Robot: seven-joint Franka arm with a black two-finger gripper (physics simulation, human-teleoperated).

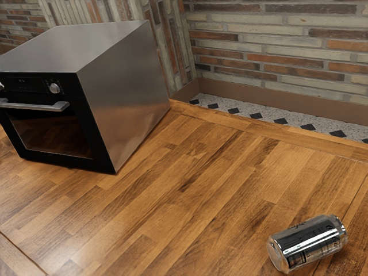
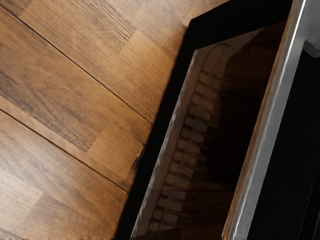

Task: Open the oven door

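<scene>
**Oven door (image 1: 52,135) shut, opening yet to be done**

How wide the pincer stands, and whether it has hold of or touches anything, I cannot tell from these pictures. The wrist view looks closely at the door's front, so I judge the hand to be near it. The long metal handle (image 2: 270,115) runs along beside the dark window (image 2: 215,135); no contact can be made out on its visible stretch.

In the exterior view the handle crosses the oven front at the left, below the knob (image 1: 54,88), and the door sits flush with the body of the oven (image 1: 115,86), at upper left. No gap shows along its edge. As I read it, the approach is under way but none of the opening is done: contact with the handle, then the whole swing, remain.

Farther out, a can (image 1: 307,244) lies on its side at lower right on the wooden table (image 1: 172,190), well apart from the oven. The brick wall (image 1: 282,46) stands behind.
</scene>
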